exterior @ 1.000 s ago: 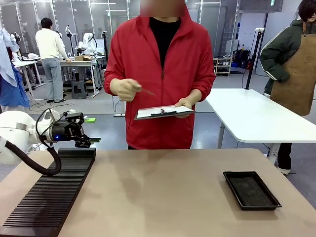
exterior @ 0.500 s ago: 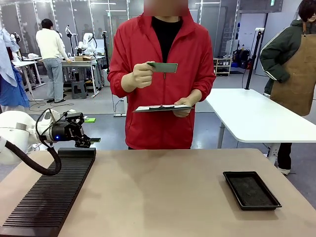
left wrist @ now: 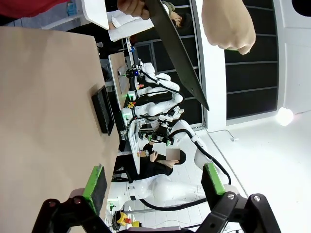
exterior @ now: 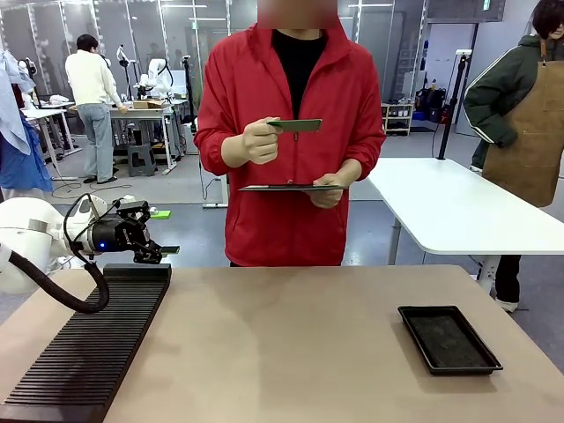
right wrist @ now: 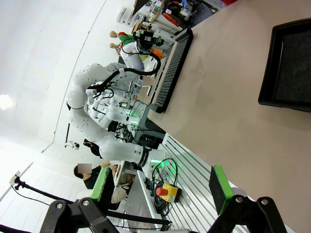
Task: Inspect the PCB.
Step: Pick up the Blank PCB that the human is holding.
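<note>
Across the tan table [exterior: 291, 335] from the robot stands a person in a red jacket [exterior: 291, 220], and everything that matters is up at chest height, well clear of the tabletop. Down on the table lie a long slotted black rack [exterior: 88, 352] on the robot's left and a shallow black tray [exterior: 448, 339] on its right. The person's lower hand [exterior: 328, 188] props a clipboard [exterior: 286, 187] flat at waist level. The raised hand [exterior: 258, 141] above it pinches the PCB [exterior: 297, 125] by one short end. The board lies nearly level and almost edge-on to the robot, its long axis running side to side, with the free end pointing toward the robot's right. The left gripper [exterior: 166, 252] hangs over the far end of the rack, jaws spread wide and nothing between the green pads [left wrist: 95, 180]. From there the PCB is up, farther out and off to the right, well apart. The right gripper [right wrist: 159, 189] is likewise wide open and empty, looking across the table from the tray side. I judge that the raised hand alone governs the board, the inspecting being the person's job. The left arm seems the nearer should a handover follow.
</note>
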`<action>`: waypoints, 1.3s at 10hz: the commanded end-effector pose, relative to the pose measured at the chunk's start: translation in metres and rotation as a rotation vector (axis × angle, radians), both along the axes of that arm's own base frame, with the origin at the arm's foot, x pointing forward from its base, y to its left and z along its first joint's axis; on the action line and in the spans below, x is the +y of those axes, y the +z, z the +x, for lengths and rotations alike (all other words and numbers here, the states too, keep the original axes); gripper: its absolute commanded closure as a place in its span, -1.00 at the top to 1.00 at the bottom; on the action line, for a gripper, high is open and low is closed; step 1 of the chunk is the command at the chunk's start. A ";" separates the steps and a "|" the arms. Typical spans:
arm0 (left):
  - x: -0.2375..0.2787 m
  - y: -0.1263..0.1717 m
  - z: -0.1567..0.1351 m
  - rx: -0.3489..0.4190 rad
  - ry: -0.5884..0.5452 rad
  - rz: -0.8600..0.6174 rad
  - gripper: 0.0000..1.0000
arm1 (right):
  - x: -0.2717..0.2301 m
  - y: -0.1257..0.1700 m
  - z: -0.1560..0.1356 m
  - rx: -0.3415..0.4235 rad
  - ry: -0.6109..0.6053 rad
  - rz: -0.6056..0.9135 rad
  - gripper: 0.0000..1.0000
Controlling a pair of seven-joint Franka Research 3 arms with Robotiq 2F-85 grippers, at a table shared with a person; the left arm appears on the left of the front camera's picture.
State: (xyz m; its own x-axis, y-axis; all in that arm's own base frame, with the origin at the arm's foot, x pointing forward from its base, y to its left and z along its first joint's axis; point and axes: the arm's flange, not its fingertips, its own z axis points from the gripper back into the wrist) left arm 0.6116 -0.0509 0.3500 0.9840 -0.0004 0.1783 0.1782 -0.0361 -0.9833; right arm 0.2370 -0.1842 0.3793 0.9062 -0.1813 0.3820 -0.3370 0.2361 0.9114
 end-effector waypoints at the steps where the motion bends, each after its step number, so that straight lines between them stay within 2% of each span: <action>1: 0.033 0.018 -0.045 0.044 -0.025 -0.083 1.00 | 0.000 0.001 0.000 -0.009 0.001 0.009 1.00; 2: 0.056 0.025 -0.075 0.063 -0.029 -0.090 1.00 | 0.000 0.001 0.000 -0.009 0.001 0.009 1.00; 5: 0.116 0.035 -0.180 0.019 -0.049 -0.034 1.00 | 0.000 0.001 0.000 -0.009 0.001 0.009 1.00; 7: 0.150 0.035 -0.230 -0.036 -0.004 0.043 1.00 | 0.000 0.001 0.000 -0.009 0.001 0.009 1.00; 8: 0.167 0.036 -0.252 -0.065 -0.029 0.081 1.00 | 0.000 0.001 0.000 -0.009 0.001 0.009 1.00; 9: 0.185 0.036 -0.267 -0.094 -0.001 0.148 1.00 | 0.000 0.001 0.000 -0.009 0.001 0.009 1.00; 11: 0.219 0.040 -0.296 -0.123 -0.010 0.154 1.00 | 0.000 0.001 0.000 -0.009 0.001 0.009 1.00; 12: 0.233 0.040 -0.302 -0.113 -0.002 0.151 1.00 | 0.000 0.001 0.000 -0.009 0.001 0.009 1.00; 13: 0.240 0.044 -0.303 -0.138 0.016 0.084 1.00 | 0.000 0.001 0.000 -0.009 0.001 0.009 1.00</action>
State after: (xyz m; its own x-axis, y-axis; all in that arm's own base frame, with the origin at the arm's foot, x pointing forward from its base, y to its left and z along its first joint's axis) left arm 0.3065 0.1838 0.3908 0.9592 -0.0099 0.2825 0.2818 0.1115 -0.9530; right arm 0.2375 -0.1836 0.3792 0.9070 -0.1790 0.3811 -0.3365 0.2362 0.9116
